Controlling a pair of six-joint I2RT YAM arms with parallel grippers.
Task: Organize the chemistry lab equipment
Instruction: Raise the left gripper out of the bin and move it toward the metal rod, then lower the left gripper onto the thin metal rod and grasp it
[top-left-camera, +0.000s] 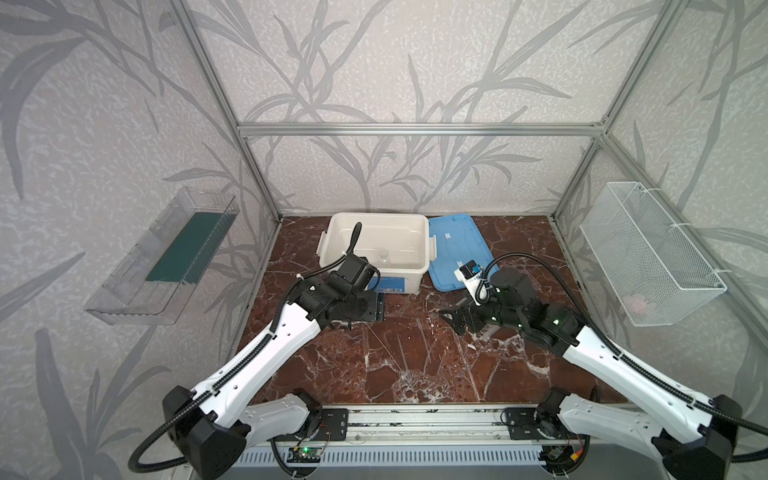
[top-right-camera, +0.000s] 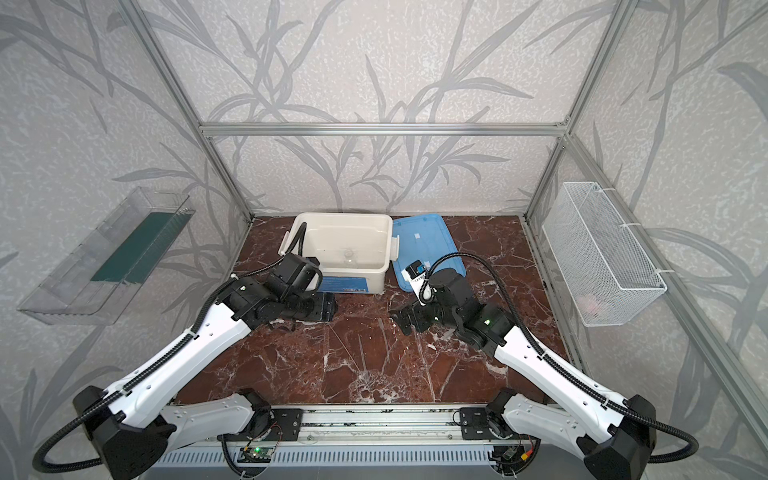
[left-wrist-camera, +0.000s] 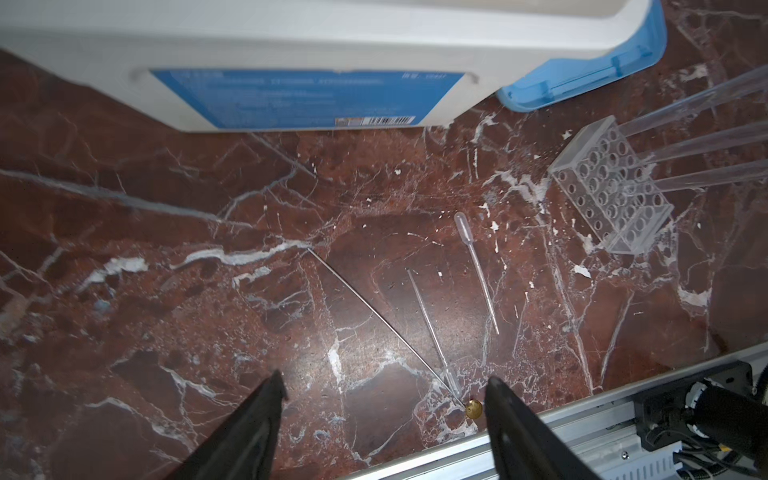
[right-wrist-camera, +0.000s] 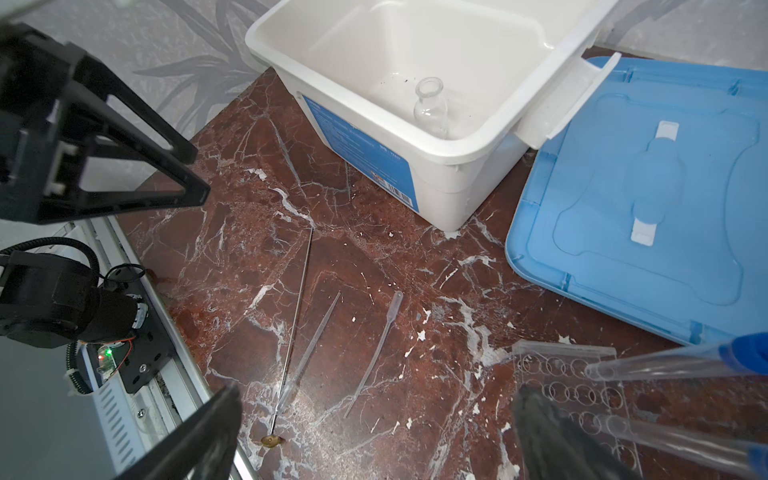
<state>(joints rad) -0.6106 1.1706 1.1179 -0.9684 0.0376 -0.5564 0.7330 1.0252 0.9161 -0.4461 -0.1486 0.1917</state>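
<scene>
Clear rods lie loose on the near middle of the surface, so I judge the left end effector and right end effector hang open and empty to collect them, rack at right, jar inside the far tub.

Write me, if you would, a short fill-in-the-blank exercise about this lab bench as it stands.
The lid lying beside the white tub is coloured ____. The small clear jar stands ____ the tub. On the table lie ____ clear pipettes and one thin metal rod. The left gripper has its jaws ____, holding nothing.
Missing words: blue; inside; two; open.
</scene>
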